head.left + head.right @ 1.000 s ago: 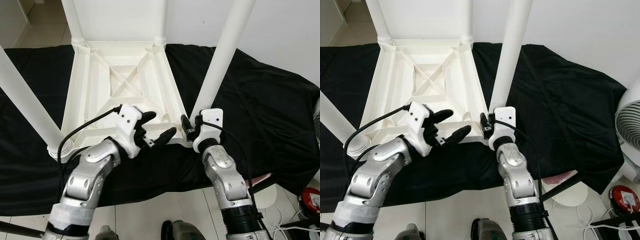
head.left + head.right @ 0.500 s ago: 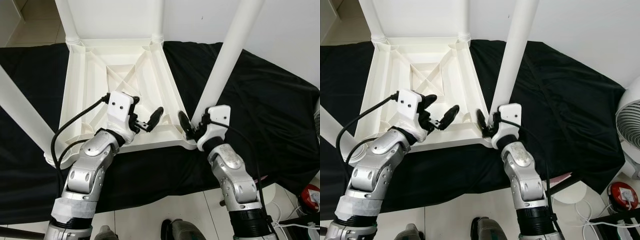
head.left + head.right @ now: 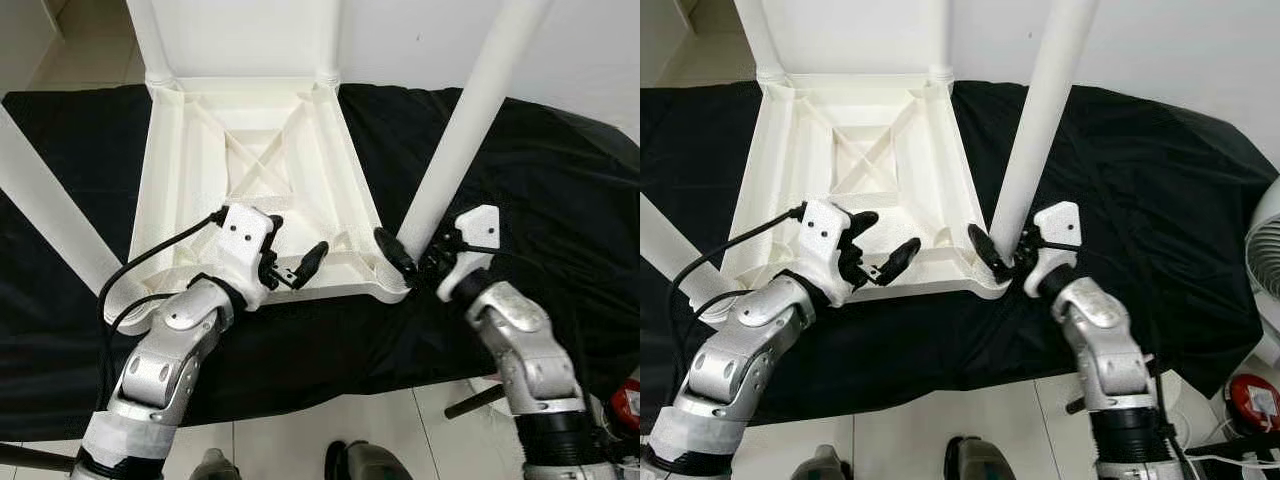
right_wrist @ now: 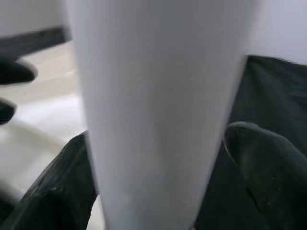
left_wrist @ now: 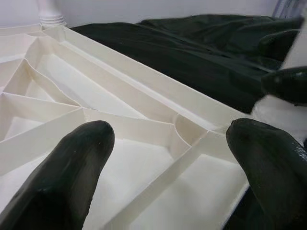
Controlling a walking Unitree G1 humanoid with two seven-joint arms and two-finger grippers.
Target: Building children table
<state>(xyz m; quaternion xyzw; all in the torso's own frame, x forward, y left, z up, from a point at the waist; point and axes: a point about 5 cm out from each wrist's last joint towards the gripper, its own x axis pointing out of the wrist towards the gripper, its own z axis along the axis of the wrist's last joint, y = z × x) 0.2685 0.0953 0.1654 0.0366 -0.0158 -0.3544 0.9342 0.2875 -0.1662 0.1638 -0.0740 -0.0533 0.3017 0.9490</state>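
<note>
Black cloth [image 3: 540, 180] spread wide over pale tiled floor [image 3: 300, 430]. White fan [image 3: 1265, 250] at the far right edge, red round object [image 3: 1252, 400] just below it, near white cables [image 3: 1230, 455].

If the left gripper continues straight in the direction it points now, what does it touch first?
Most likely the ribbed underside of the upturned white table. The left gripper hovers open just above its near edge, fingers aimed across the ribs. Beyond lies the black cloth; depth is uncertain.
</note>
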